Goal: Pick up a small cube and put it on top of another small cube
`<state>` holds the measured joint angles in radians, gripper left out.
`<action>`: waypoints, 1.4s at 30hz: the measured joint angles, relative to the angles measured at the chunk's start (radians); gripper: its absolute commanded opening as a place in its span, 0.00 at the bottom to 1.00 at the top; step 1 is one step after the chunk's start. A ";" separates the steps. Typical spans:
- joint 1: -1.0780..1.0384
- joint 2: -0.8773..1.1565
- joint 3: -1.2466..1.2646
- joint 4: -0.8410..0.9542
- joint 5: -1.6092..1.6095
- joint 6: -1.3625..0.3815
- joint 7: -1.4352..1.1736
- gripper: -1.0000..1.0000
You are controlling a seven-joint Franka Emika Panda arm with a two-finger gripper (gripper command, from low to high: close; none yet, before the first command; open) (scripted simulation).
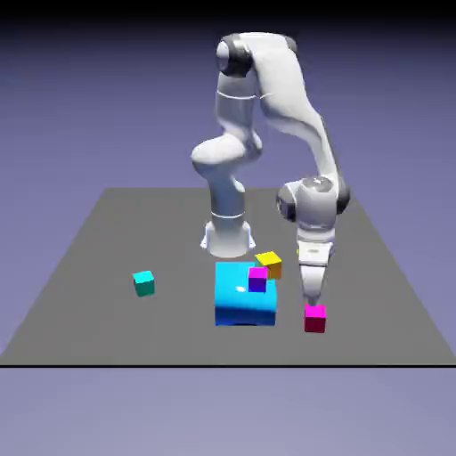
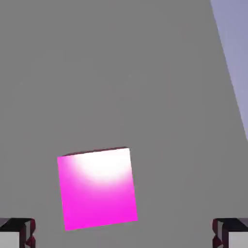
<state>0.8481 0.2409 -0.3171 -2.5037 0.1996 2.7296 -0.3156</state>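
Observation:
The small cube (image 1: 314, 318), magenta on top with dark crimson sides, rests on the grey table near its front edge, toward the exterior view's right. My gripper (image 1: 312, 301) hangs just above it, pointing straight down. In the hand view the cube's magenta top (image 2: 97, 188) lies large between my two fingertips (image 2: 17, 233), which stand wide apart and clear of it; my gripper (image 2: 124, 235) is open. The other small cube (image 1: 143, 283), teal, sits alone on the table toward the exterior view's left.
A large bright blue cylinder lies on its side in the middle. A magenta cube with purple sides (image 1: 257, 280) is at its far right corner, and a yellow-orange cube (image 1: 269, 264) lies just behind. The table's front edge (image 1: 223, 364) runs close below the small cube.

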 measured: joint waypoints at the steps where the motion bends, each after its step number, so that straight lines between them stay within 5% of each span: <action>1: 0.000 0.000 0.000 0.000 0.000 0.000 0.000 0.50; 6: -0.100 0.181 0.125 0.042 0.111 0.139 -0.085 0.50; 7: -0.112 0.202 0.140 0.047 0.124 0.156 -0.095 0.00; 16: -0.005 -0.013 -0.039 0.015 0.023 0.027 0.027 0.00; 38: -0.799 -0.545 -0.613 -0.343 -0.673 -0.105 -0.230 0.00; 42: -0.786 -0.514 -0.619 -0.354 -0.608 -0.094 -0.304 0.00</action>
<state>0.0617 -0.2729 -0.9362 -2.8575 -0.4085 2.6352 -0.6200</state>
